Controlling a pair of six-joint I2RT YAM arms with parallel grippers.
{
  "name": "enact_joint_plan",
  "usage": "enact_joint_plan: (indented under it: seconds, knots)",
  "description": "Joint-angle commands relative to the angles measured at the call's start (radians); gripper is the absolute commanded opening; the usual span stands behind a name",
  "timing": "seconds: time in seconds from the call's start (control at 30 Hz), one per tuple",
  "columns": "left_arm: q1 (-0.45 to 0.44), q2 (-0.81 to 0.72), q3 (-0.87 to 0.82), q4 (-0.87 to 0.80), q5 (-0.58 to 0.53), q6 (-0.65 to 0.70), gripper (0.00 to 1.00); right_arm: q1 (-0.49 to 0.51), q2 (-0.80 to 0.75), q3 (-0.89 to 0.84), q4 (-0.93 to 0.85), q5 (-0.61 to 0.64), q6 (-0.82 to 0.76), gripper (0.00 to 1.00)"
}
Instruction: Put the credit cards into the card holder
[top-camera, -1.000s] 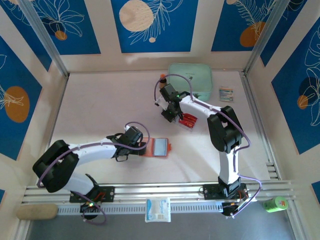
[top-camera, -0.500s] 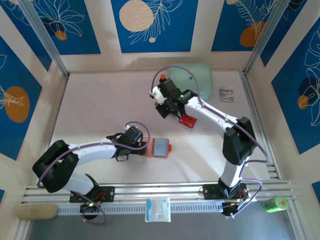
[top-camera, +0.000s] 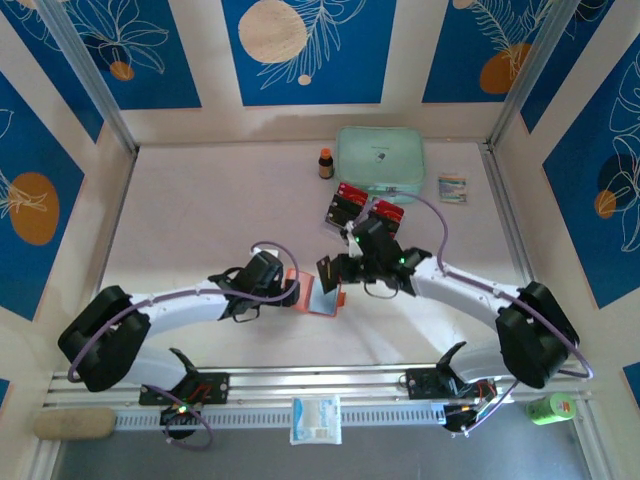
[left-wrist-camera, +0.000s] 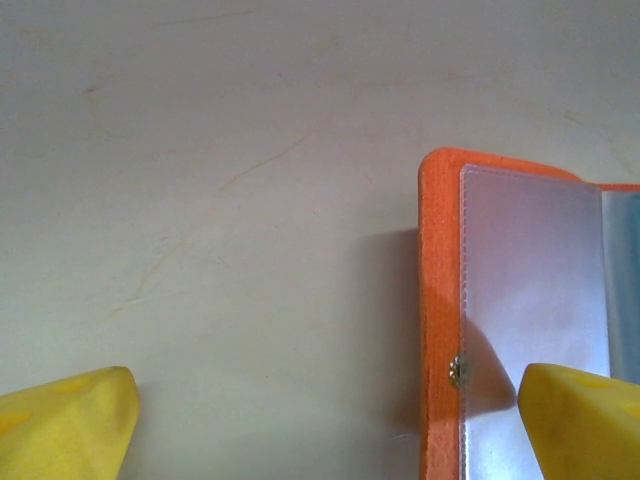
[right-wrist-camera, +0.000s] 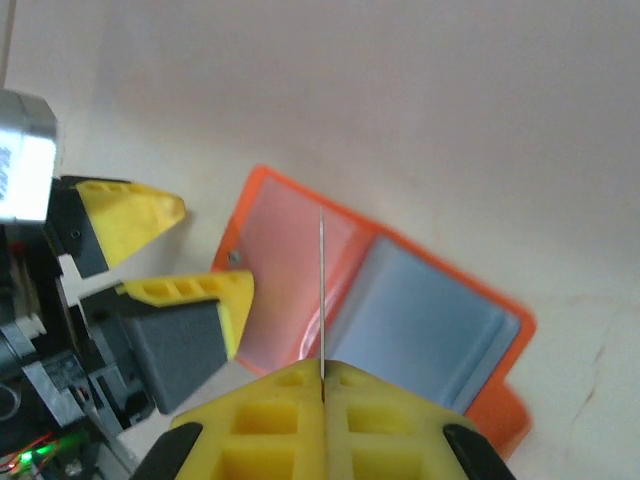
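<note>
The orange card holder (top-camera: 322, 296) lies open on the table, its pale grey-blue sleeves (right-wrist-camera: 430, 310) facing up. My left gripper (top-camera: 290, 288) is open at the holder's left edge; one yellow finger (left-wrist-camera: 585, 420) rests on the clear sleeve by the snap button (left-wrist-camera: 458, 371), the other (left-wrist-camera: 60, 425) is over bare table. My right gripper (right-wrist-camera: 322, 368) is shut on a thin dark credit card (right-wrist-camera: 322, 290), seen edge-on, held upright just above the open holder (right-wrist-camera: 300, 270). More red credit cards (top-camera: 352, 197) lie in two small stacks behind.
A mint-green zip pouch (top-camera: 380, 158) sits at the back with a small brown bottle (top-camera: 325, 163) to its left and a small packet (top-camera: 452, 187) to its right. A white packet (top-camera: 316, 420) lies on the front rail. The two grippers stand close together over the holder.
The right arm has swung from the card stacks at the back down and forward to the holder, carrying a card. The left gripper has stayed at the holder's edge.
</note>
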Motion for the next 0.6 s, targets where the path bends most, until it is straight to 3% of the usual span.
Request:
enact_joint_plan:
  seconds: [0.0,0.13,0.57]
  knots:
    - [-0.007,-0.020,-0.022,0.000,0.019,-0.004,0.97,0.039,-0.074,-0.093,0.226,0.007,0.197,0.00]
    - [-0.008,-0.027,-0.039,-0.003,0.019,-0.011,0.97,0.080,-0.104,-0.175,0.290,0.080,0.260,0.00]
    - [-0.012,-0.064,-0.083,-0.004,0.014,-0.033,0.97,0.099,-0.016,-0.243,0.465,0.111,0.324,0.00]
